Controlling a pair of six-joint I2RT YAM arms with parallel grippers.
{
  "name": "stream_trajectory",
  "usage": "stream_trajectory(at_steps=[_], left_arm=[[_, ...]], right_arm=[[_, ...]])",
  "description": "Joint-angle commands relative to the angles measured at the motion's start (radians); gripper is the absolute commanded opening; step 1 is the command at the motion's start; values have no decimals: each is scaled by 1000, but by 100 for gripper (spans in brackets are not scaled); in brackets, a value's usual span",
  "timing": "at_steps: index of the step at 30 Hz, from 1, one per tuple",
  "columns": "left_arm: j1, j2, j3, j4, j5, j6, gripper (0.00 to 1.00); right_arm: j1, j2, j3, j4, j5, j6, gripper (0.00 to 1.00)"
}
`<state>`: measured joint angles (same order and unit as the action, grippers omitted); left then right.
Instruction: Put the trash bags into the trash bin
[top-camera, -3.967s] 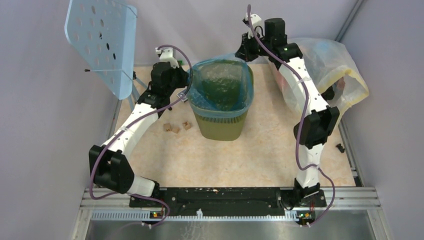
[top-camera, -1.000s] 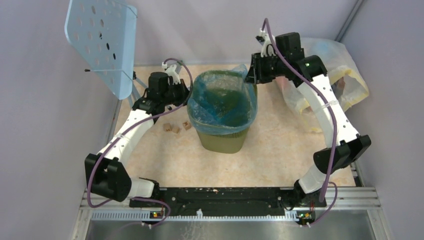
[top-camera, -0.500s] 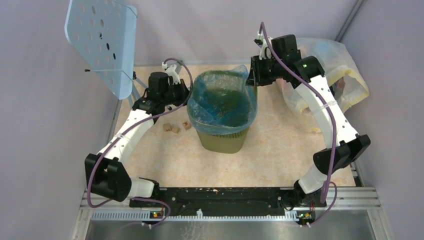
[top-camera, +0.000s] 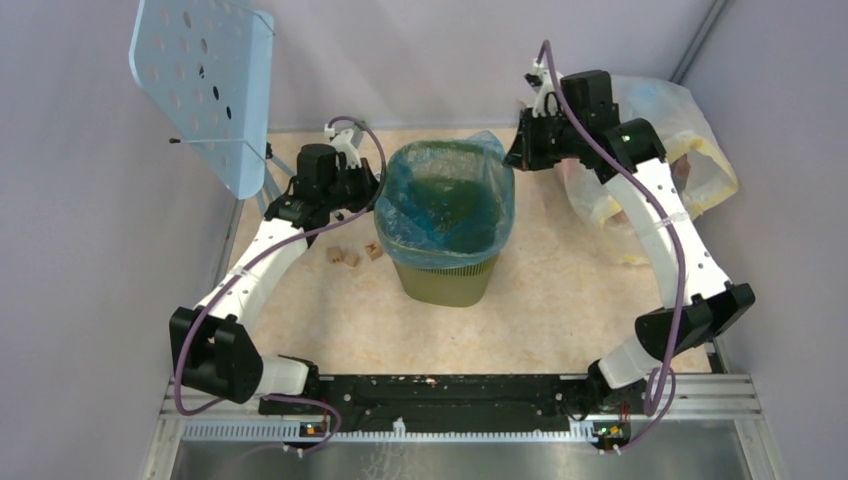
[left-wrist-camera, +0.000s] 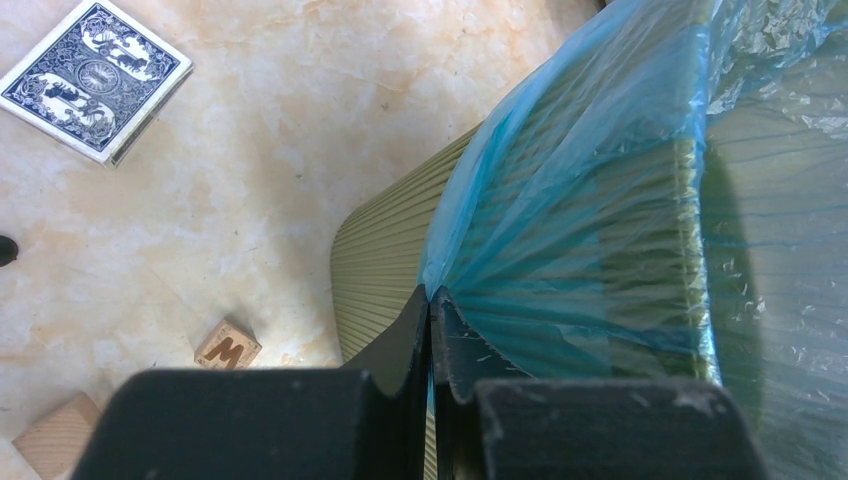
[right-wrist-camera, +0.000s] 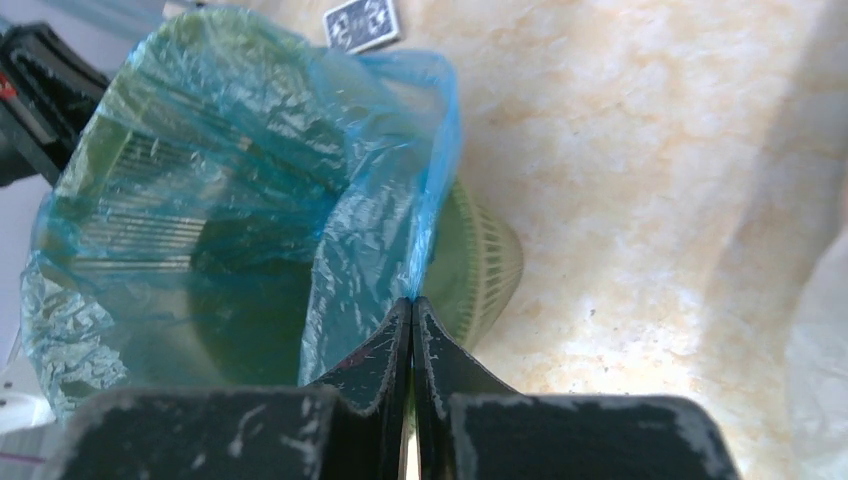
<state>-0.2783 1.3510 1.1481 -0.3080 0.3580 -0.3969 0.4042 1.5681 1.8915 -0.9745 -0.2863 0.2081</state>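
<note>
White arms (top-camera: 256, 262), black joints (top-camera: 215, 348) — purple cables (top-camera: 178, 385)

Lilac walls (top-camera: 60, 300), marbled beige tabletop (top-camera: 540, 300) (alu. frame (top-camera: 480, 428))

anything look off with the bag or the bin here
The light-blue trash bag sits unevenly. Its far-right corner stands up in a peak off the trash bin rim, pinched by the right gripper. The left gripper pinches the opposite edge, draped down the bin's side. No tear or spill shows.

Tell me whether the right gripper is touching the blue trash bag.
Touching. The right wrist view shows the right gripper pinching an edge of the trash bag, film rising straight from its closed tips.
</note>
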Motion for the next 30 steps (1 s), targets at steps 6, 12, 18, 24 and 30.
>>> stream_trajectory(at_steps=[6, 12, 18, 24, 30], left_arm=[[3, -10, 2, 35, 2, 14, 5], [3, 11, -2, 42, 28, 10, 5], [2, 12, -29, 40, 47, 4, 4], [3, 5, -76, 50, 67, -4, 4], [2, 5, -85, 53, 70, -12, 5]], right_arm=[[-72, -102, -43, 63, 92, 22, 0], [-81, -91, -139, 99, 76, 15, 0], [-82, -124, -272, 126, 67, 19, 0], [-82, -200, -469, 239, 14, 65, 0], [-86, -243, -457, 248, 97, 74, 7]])
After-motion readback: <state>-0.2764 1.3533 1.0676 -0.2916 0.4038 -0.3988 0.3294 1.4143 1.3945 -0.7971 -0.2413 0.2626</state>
